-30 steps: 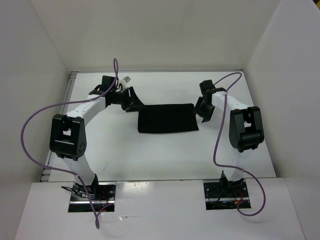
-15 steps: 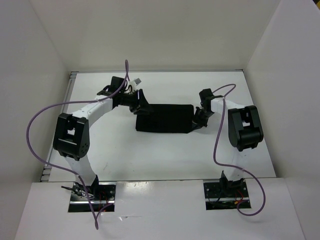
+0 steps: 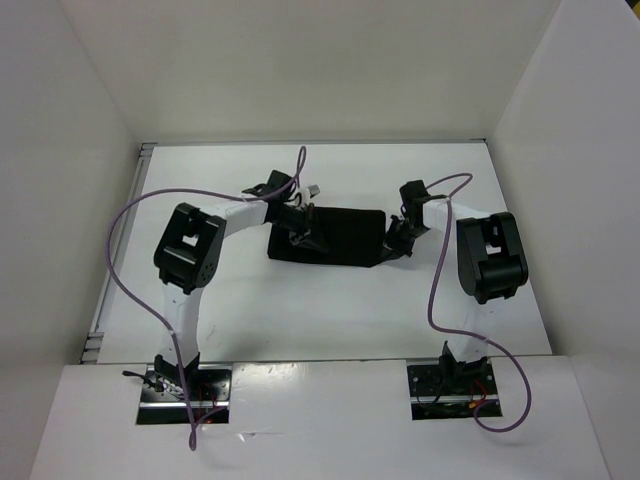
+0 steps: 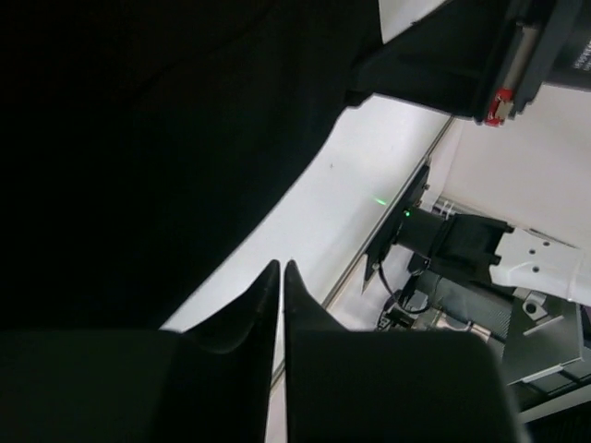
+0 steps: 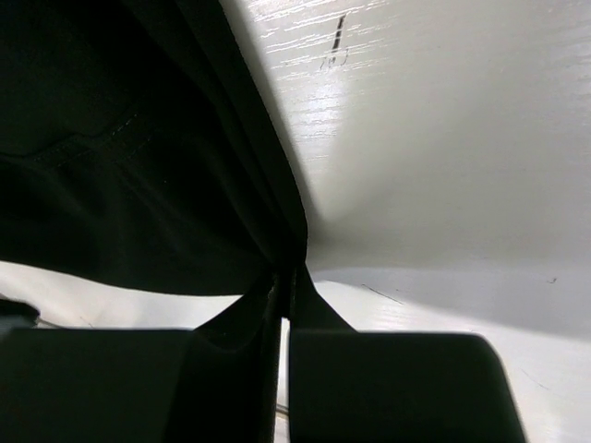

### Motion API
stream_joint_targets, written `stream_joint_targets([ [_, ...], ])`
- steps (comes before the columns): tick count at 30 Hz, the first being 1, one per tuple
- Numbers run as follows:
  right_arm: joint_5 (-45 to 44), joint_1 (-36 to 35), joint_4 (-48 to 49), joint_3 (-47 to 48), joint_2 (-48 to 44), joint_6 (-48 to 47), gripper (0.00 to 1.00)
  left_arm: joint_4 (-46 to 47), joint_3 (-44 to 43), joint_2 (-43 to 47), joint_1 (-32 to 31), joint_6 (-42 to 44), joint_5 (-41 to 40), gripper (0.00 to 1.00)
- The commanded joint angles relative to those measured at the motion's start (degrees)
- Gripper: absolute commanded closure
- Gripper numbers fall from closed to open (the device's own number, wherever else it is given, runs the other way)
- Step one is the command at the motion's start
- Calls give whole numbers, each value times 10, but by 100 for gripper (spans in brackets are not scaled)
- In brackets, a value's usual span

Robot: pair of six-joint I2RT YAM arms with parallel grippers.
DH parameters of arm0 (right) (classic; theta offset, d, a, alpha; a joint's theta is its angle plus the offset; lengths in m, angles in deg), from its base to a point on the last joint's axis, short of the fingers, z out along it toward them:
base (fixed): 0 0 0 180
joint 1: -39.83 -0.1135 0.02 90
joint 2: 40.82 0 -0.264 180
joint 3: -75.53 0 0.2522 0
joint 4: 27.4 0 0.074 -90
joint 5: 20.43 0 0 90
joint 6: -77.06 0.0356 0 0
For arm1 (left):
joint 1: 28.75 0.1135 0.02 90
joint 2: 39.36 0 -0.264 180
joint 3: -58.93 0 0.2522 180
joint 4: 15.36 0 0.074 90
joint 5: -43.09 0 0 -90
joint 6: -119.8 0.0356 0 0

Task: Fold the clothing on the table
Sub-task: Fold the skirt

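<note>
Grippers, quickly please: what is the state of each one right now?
Left gripper: shut at the edge of the clothing; whether it holds it cannot be told.
Right gripper: shut on the clothing, fabric pinched between its fingers.

No word, number or brand can be read in any of the views. Up and to the right of the left claw (image 4: 282,269), at the very edge of the left wrist view, a black housing (image 4: 559,37) carries a few tiny white letters. They are cut off by the frame and too small to make out. Above the right claw (image 5: 284,273) and a little to its right, the table (image 5: 443,138) bears a short dark stroke (image 5: 338,32) with a faint scribble under it. It looks like a pen mark and no letter can be told from it.
</note>
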Motion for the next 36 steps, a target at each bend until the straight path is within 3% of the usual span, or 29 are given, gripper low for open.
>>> stream_joint_targets([
  [1, -23, -3, 9, -24, 5, -6, 100, 11, -54, -22, 0, 4, 16, 94],
  [4, -23, -3, 9, -24, 5, -6, 100, -1, -82, -46, -6, -1, 4, 100],
  [18, -34, -3, -27, 49, -41, 0, 100, -79, -86, -110, -42, 22, -71, 100],
  [25, -27, -57, -81, 144, -102, -6, 100, -100, -120, -153, -48, 27, -93, 100],
  [33, 14, -132, -84, 157, -96, 0, 100, -105, -185, -192, -61, 21, -75, 100],
  [36, 14, -132, -84, 151, -90, 5, 100, -100, -186, -160, -44, 16, -69, 90],
])
